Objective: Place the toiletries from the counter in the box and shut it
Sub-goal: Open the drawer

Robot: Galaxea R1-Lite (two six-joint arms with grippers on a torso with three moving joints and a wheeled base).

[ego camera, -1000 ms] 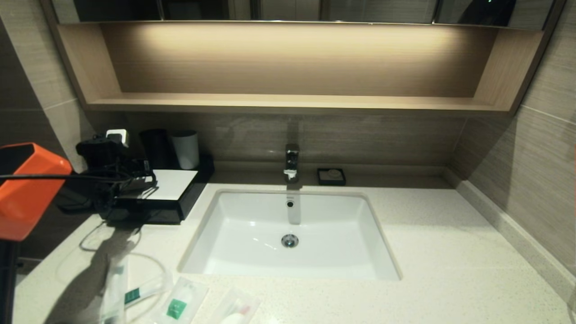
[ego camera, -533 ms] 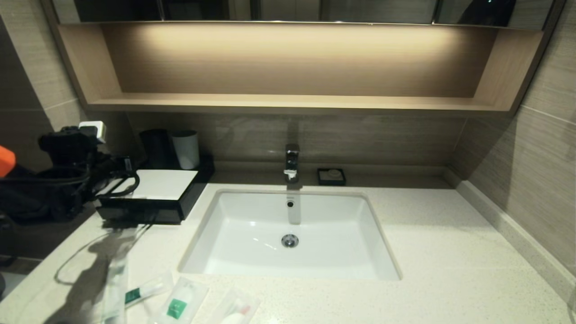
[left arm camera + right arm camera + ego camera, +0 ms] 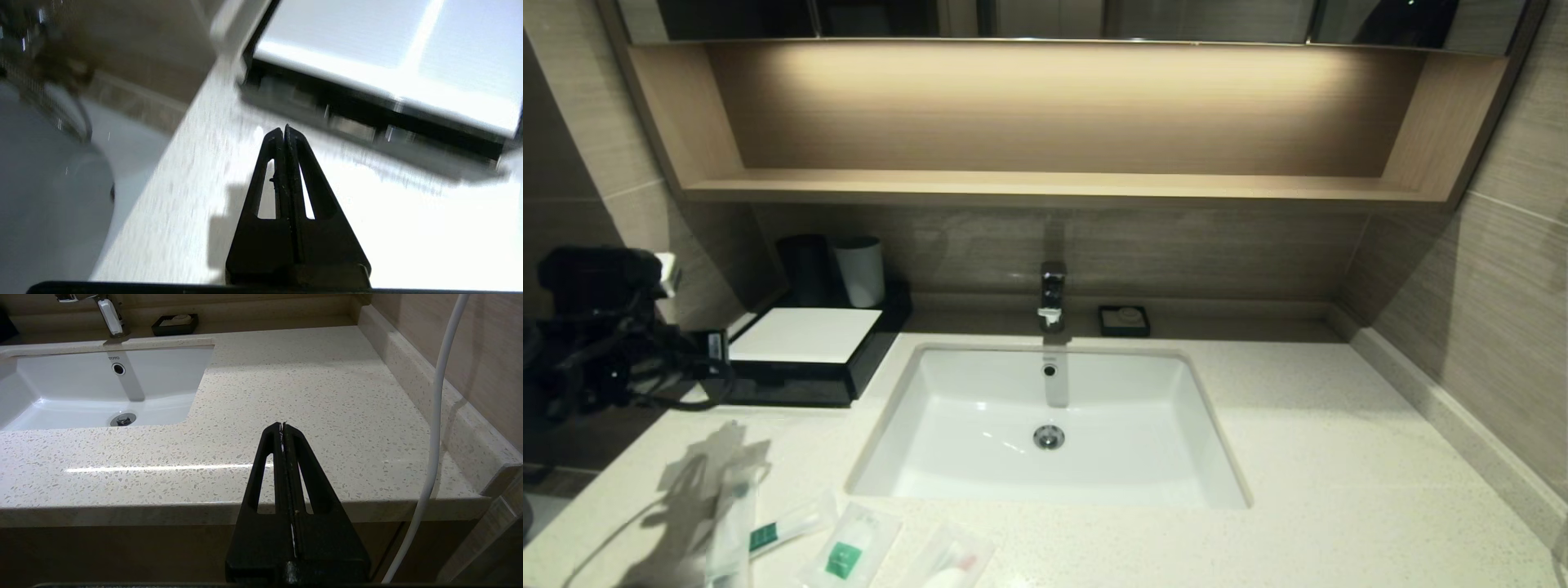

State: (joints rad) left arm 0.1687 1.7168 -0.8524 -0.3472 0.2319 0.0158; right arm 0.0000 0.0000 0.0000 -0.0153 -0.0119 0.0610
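Note:
Several clear-wrapped toiletries lie at the counter's (image 3: 1339,490) front left: a long toothbrush pack (image 3: 731,523), a thin pack with a green label (image 3: 786,525), a flat green-labelled sachet (image 3: 849,551) and a packet with a pink mark (image 3: 952,563). The black box (image 3: 866,355) with its white top (image 3: 805,335) stands at the back left. My left arm (image 3: 605,327) hangs left of the box. In the wrist view the left gripper (image 3: 284,130) is shut and empty, pointing at the box's dark front (image 3: 367,126). The right gripper (image 3: 282,425) is shut and empty before the counter's front right edge.
A white sink (image 3: 980,384) with a faucet (image 3: 1052,294) sits mid-counter. A black tumbler (image 3: 805,269) and a white tumbler (image 3: 860,269) stand behind the box. A small black dish (image 3: 1124,320) is right of the faucet. A white cable (image 3: 435,437) hangs beside the right gripper.
My left arm has drawn back to the left, away from the box, uncovering its white top. The orange part has left the view. The toiletries have not moved.

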